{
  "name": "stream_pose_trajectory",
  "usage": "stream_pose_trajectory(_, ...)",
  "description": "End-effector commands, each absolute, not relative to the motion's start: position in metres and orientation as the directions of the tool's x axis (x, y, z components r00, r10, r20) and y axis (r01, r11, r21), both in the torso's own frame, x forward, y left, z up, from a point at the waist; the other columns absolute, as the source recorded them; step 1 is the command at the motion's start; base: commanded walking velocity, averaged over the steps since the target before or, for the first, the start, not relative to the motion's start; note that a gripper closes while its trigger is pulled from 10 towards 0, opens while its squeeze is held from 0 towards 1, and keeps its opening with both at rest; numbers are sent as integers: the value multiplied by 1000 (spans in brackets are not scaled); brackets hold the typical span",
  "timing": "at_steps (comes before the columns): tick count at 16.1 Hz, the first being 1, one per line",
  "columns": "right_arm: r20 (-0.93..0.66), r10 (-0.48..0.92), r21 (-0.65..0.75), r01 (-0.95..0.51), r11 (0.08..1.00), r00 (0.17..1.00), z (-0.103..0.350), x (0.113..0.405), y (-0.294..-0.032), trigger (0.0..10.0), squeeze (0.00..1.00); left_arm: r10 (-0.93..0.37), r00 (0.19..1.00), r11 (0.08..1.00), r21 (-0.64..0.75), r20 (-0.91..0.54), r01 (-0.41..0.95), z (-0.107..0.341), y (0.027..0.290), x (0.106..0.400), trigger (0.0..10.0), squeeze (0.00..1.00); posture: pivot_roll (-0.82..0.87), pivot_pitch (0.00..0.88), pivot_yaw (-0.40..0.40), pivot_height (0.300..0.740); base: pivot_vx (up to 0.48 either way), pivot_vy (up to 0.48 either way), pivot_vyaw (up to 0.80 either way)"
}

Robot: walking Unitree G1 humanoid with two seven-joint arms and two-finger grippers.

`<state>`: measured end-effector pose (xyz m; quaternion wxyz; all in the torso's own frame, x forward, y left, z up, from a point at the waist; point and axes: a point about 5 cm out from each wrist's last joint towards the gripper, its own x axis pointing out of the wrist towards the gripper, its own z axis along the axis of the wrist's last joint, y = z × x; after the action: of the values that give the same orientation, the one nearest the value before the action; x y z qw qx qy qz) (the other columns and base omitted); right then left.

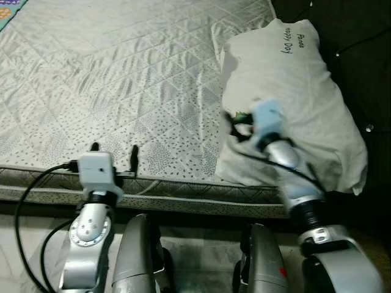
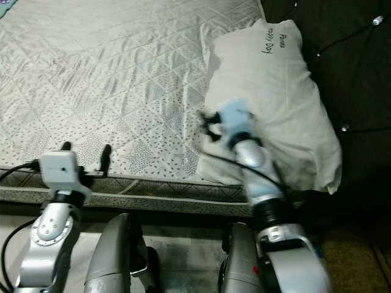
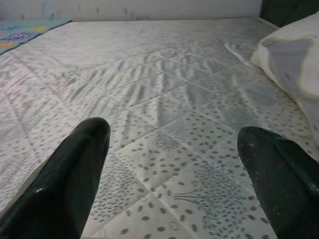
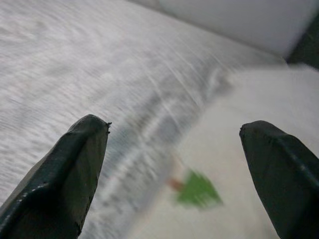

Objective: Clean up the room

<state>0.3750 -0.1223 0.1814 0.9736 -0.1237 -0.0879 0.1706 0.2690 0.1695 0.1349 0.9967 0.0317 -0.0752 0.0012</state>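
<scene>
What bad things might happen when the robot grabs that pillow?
The pillow lies at the bed's near corner, its end overhanging the edge, so a clumsy tug might drag it to the floor. The right gripper is open over the pillow's left edge and its view is blurred, so it may pinch only loose cover or the sheet beside it.
</scene>
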Motion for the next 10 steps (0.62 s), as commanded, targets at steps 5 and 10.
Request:
stream_pose_trajectory(5,166,200,-40,-196,980,966,172,354,-122,10000,0,-93,979,988,139,180,69,147,154,254,10000,0,153,171,-32,583,0,0,0)
stream_pose_trajectory(10,202,88,96,-109,989,975,177,335,-136,10000,0,97,988,995,25,120,-101,132,166,239,10000,0,108,178,-35,592,0,0,0)
